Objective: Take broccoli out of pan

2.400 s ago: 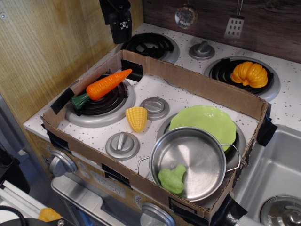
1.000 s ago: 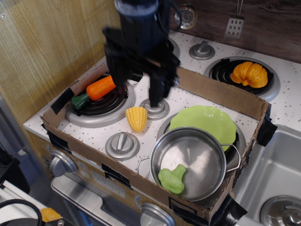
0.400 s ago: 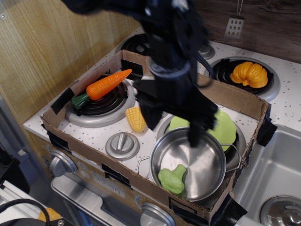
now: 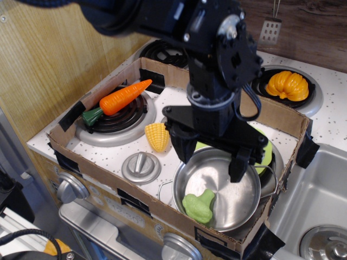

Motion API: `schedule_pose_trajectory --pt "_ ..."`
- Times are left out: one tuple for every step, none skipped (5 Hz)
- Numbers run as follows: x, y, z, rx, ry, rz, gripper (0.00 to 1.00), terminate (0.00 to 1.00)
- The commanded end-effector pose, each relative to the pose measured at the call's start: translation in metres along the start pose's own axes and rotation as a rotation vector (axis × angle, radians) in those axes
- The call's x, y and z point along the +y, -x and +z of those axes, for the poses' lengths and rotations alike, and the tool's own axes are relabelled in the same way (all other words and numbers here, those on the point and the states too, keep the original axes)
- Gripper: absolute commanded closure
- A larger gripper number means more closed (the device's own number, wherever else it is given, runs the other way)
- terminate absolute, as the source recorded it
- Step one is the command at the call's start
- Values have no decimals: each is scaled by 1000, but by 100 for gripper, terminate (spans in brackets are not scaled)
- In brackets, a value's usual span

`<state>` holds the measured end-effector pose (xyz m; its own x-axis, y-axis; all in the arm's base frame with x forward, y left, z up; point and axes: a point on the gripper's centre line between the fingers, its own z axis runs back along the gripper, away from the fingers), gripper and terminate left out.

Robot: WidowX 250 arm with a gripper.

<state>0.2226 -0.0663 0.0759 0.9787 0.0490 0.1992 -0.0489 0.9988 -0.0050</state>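
Note:
The light-green toy broccoli (image 4: pixel 199 205) lies on its side in the front-left part of the shiny steel pan (image 4: pixel 233 203), which stands at the front right of the cardboard tray. My black gripper (image 4: pixel 210 157) hangs open over the pan, its two fingers spread wide, one finger (image 4: pixel 181 147) at the pan's left rim and the other (image 4: pixel 239 165) over its right part. It is above and a little behind the broccoli and does not touch it. The arm hides the pan's back rim.
A lime-green plate (image 4: pixel 264 152) lies behind the pan, mostly hidden. A corn cob (image 4: pixel 158 136) and an orange carrot (image 4: pixel 120 97) lie to the left. A cardboard wall (image 4: pixel 108 179) rings the stove area. An orange pumpkin (image 4: pixel 287 85) sits on the back right burner. A sink (image 4: pixel 320 206) is at the right.
My gripper has come from the back left, across the tray, to above the pan and has dropped lower toward it. The broccoli and the pan have not moved.

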Motion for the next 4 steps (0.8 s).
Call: schedule_pose_trajectory --pt "-5 -8 -18 -61 -20 13 0 0" --pt "-2 -3 -27 -78 -34 15 0 0" --pt "-1 0 -33 -79 -32 28 0 0" --pt "-4 6 -38 -88 -33 51 0 0"
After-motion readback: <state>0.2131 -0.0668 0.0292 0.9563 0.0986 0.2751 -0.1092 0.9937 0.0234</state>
